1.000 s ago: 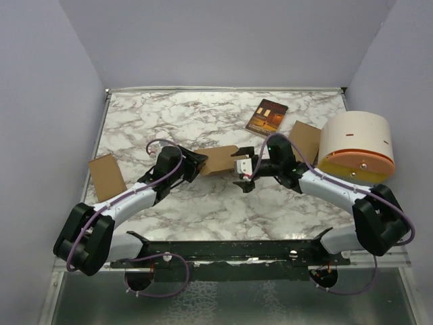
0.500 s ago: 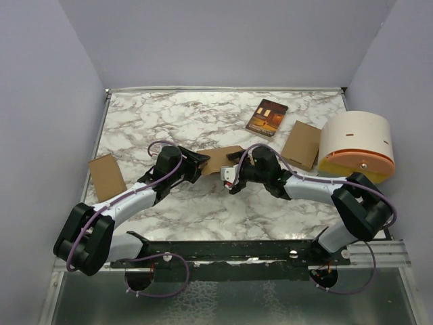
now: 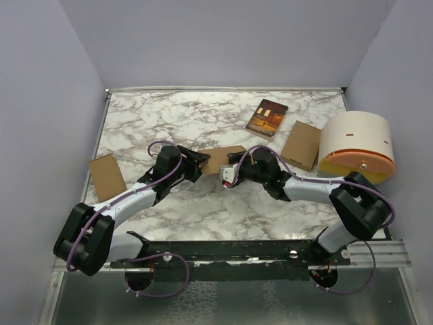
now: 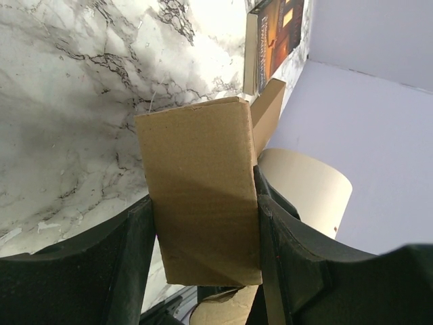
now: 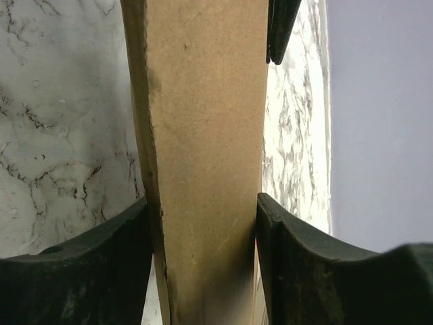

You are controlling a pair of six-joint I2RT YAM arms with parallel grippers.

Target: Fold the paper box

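Note:
The paper box (image 3: 222,158), plain tan cardboard, is held up over the middle of the marble table between both arms. My left gripper (image 3: 195,162) is shut on its left end. In the left wrist view the box (image 4: 200,189) fills the gap of that gripper (image 4: 203,196), and both black fingers press its sides. My right gripper (image 3: 232,173) meets the box from the right. In the right wrist view a narrow tan panel (image 5: 206,149) runs up between the fingers of that gripper (image 5: 201,206), which touch it on both sides.
A dark reddish-brown booklet (image 3: 266,116) lies at the back of the table. A round white drum with an orange band (image 3: 356,147) stands at the right edge, with a flat cardboard piece (image 3: 301,144) beside it. Another flat cardboard piece (image 3: 107,177) lies at the left edge.
My right arm has moved slightly left at the box, and its jaws have closed from wide open onto the cardboard. The left arm has held still.

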